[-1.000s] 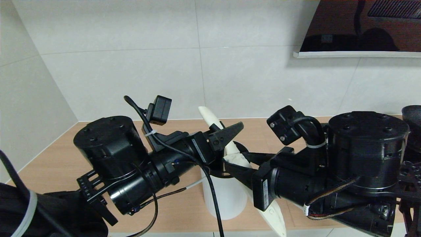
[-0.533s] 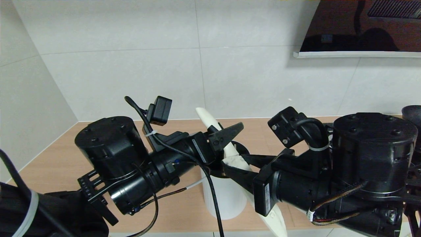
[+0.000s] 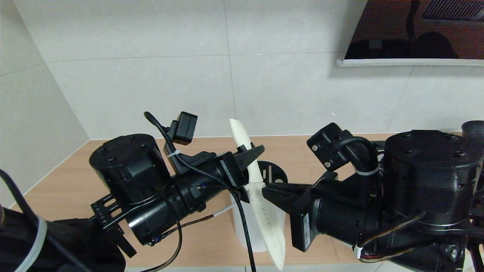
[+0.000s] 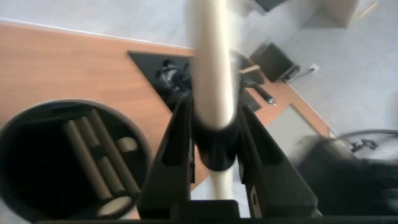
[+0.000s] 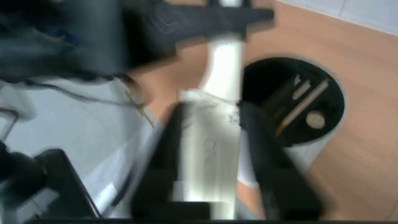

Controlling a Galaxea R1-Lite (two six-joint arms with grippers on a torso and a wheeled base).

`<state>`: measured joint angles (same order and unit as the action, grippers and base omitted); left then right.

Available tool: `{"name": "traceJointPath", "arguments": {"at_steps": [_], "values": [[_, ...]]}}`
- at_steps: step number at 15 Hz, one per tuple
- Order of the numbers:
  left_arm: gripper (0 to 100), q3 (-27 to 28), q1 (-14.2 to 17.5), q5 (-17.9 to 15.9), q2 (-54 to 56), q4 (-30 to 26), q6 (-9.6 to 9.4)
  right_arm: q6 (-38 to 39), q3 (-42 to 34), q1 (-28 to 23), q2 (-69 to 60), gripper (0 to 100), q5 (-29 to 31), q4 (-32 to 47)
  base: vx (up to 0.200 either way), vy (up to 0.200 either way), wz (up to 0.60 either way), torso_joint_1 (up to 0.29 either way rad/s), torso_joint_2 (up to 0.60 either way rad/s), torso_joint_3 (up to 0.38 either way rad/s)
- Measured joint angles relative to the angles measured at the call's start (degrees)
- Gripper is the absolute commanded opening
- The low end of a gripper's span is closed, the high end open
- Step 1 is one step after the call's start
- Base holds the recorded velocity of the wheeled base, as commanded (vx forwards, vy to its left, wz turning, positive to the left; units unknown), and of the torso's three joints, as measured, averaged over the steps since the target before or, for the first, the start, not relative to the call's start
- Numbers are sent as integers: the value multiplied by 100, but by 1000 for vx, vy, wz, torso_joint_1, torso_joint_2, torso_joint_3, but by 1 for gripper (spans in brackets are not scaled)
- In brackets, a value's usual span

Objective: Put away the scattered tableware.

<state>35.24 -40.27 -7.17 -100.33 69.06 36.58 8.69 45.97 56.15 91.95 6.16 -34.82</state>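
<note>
Over the tabletop's near edge, white knife [image 3: 270,226] tilted, tip just in view; handle clamped by left gripper [image 3: 251,170]; blade at right gripper [image 3: 268,190], hold there blurred, cannot tell; behind, holder [image 3: 276,173] mostly hidden

Wooden counter [image 3: 75,177], tiled wall [image 3: 151,75]

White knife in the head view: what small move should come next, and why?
Likely raise the left gripper a little. It is shut on the handle of the white knife, but the blade hangs in front of the holder, tip well below its black rim, so it cannot go in yet.
</note>
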Motion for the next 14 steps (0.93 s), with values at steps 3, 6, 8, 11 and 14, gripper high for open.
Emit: {"name": "traceJointPath", "arguments": {"at_steps": [3, 6, 8, 11, 14], "values": [[0, 9, -6, -9, 2, 2, 1, 1, 5, -6, 0, 0, 9, -2, 0, 0, 0, 0, 0, 0], [0, 11, -9, -5, 22, 2, 4, 0, 6, -28, -6, 0, 22, -2, 0, 0, 0, 0, 0, 0], [0, 12, -9, 6, 66, 7, 4, -5, 6, -113, -44, 100, 29, 48, 0, 0, 0, 0, 0, 0], [0, 37, 0, 77, 204, -39, -21, -33, 28, -351, -111, 100, 20, 57, 0, 0, 0, 0, 0, 0], [0, 169, 6, 182, 518, -729, -49, -137, 35, -679, -216, 100, 7, 61, 0, 0, 0, 0, 0, 0]]}}
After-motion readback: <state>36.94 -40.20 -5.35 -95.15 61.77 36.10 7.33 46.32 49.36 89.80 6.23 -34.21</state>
